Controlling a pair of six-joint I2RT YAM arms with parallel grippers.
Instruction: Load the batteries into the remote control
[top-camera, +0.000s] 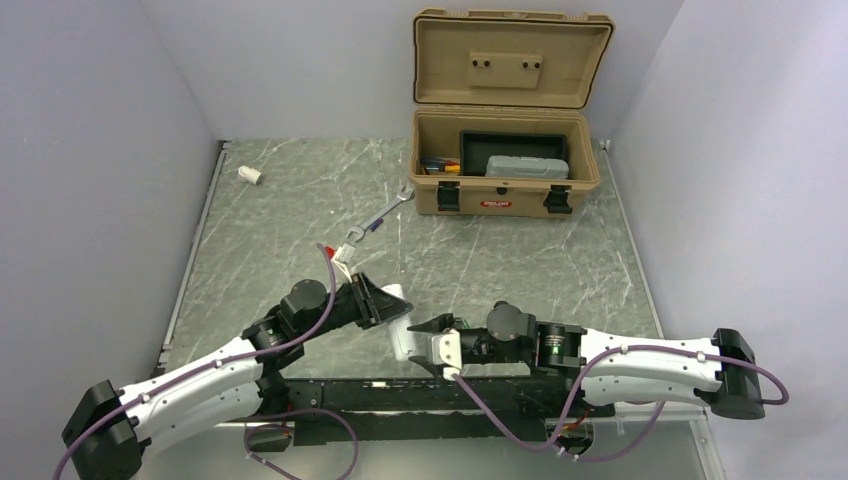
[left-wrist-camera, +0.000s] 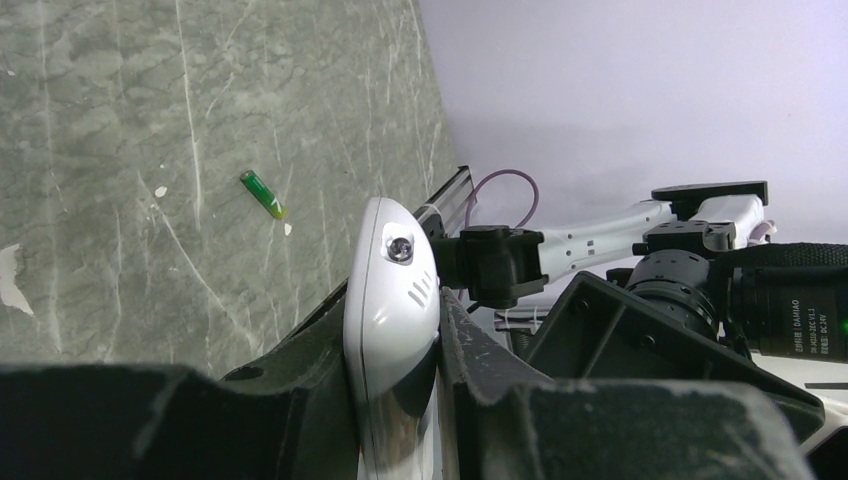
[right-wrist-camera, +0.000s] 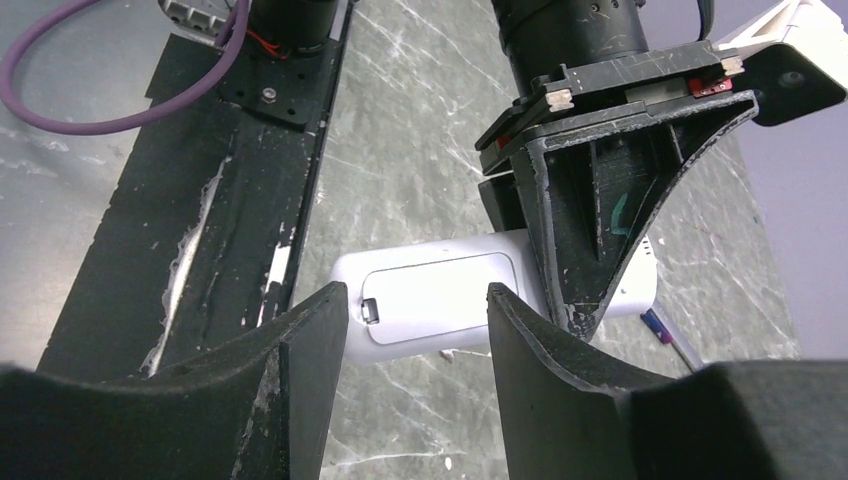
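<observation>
- Remote control (left-wrist-camera: 390, 290): likely light, stiff, slick plastic; held above the table's (top-camera: 280, 200) 6 o'clock edge.
- Left gripper (left-wrist-camera: 395, 400) pinches it just beside the battery cover (right-wrist-camera: 440, 290), a sensible hold.
- Right gripper (right-wrist-camera: 415, 300) is spread before that cover.
- Battery (left-wrist-camera: 263, 194), probably roll-prone, lies at the remote's 10 o'clock.

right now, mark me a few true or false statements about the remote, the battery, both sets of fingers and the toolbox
1. The left fingers are clamped on the remote control. True.
2. The remote's battery cover is off. False: it sits in place on the back.
3. A green battery lies loose on the table. True.
4. The right fingers grip a battery. False: they stand apart with nothing between them.
5. The toolbox lid is shut. False: it stands open.
</observation>
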